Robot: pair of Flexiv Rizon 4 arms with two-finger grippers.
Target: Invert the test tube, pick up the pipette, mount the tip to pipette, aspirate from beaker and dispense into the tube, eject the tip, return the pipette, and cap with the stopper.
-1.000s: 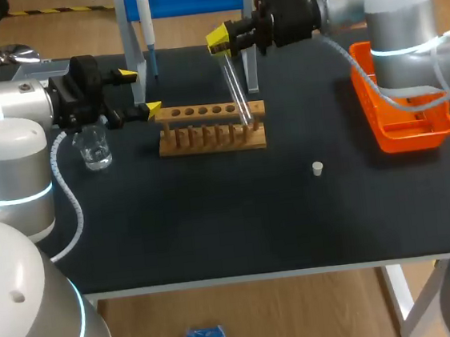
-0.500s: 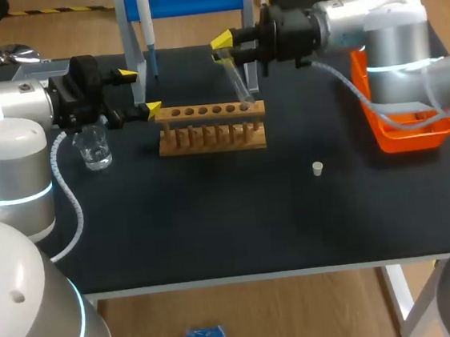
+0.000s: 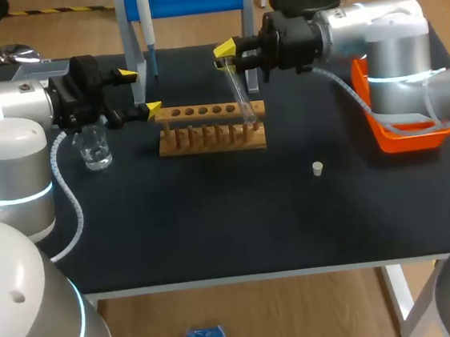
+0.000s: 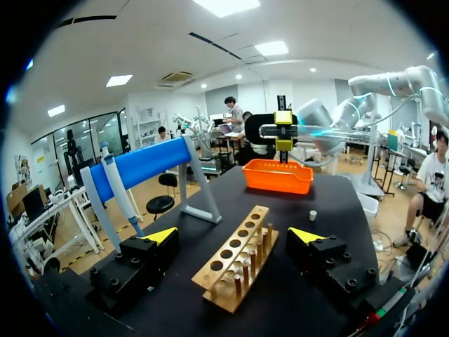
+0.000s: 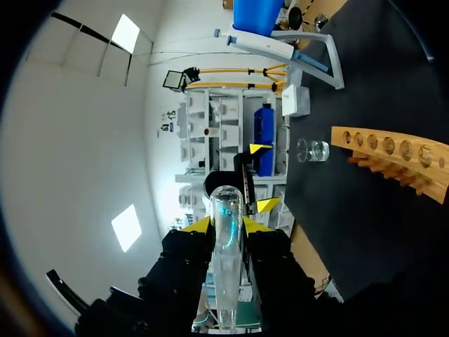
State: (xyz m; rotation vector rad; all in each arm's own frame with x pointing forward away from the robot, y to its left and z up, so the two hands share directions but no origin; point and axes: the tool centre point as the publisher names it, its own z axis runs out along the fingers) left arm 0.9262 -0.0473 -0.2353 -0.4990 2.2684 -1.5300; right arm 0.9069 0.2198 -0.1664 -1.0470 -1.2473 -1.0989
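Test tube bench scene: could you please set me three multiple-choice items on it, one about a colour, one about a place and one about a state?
1. What colour is the tray? A blue; B orange; C green.
2. Where is the stopper? A in the tray; B on the bare table, apart from the wooden rack; C in a rack hole.
3. What state is the right tool in? A open and empty; B shut on the stopper; C shut on the test tube.

Answers: 1 B, the tray is bright orange. 2 B, the stopper stands alone on the dark tabletop. 3 C, the right wrist view shows the tool clamping the tube from two sides.
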